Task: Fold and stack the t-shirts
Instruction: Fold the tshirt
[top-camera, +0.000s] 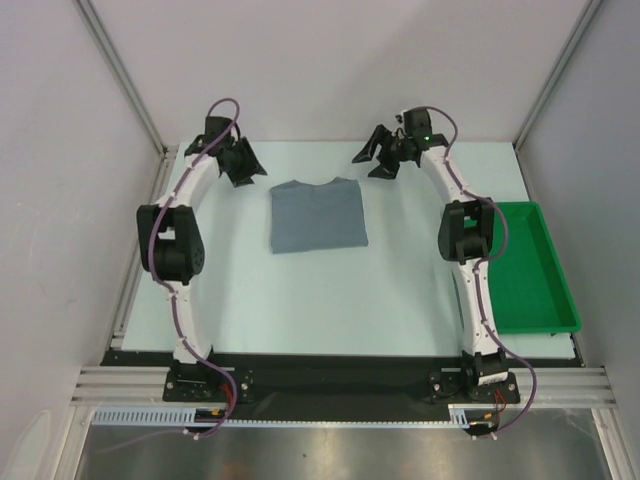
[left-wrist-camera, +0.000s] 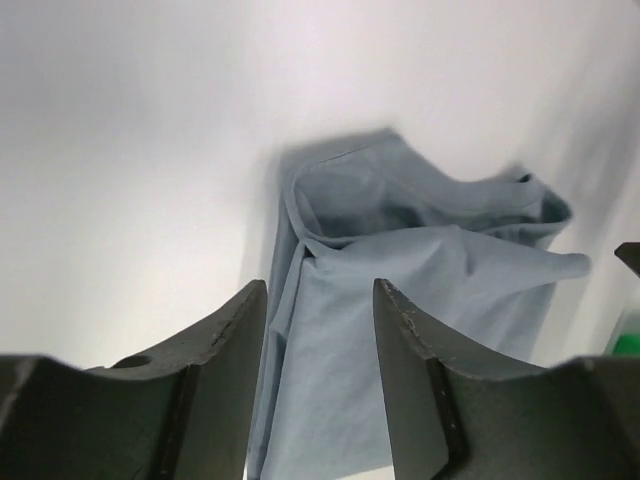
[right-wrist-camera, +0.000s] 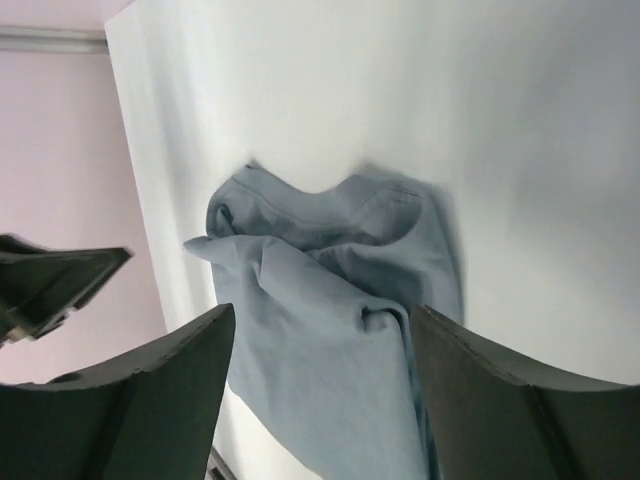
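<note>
The folded t-shirt lies flat on the table, toward twelve o'clock. The left gripper hangs at its ten o'clock, jaws partly spread, holding nothing. The right gripper, at two o'clock, gapes wider, seemingly clear of the cloth.

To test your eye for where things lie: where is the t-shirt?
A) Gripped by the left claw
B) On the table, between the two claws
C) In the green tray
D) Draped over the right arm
B: the t-shirt lies folded on the table, with the left claw and right claw open on either side of it, neither touching it.
</note>
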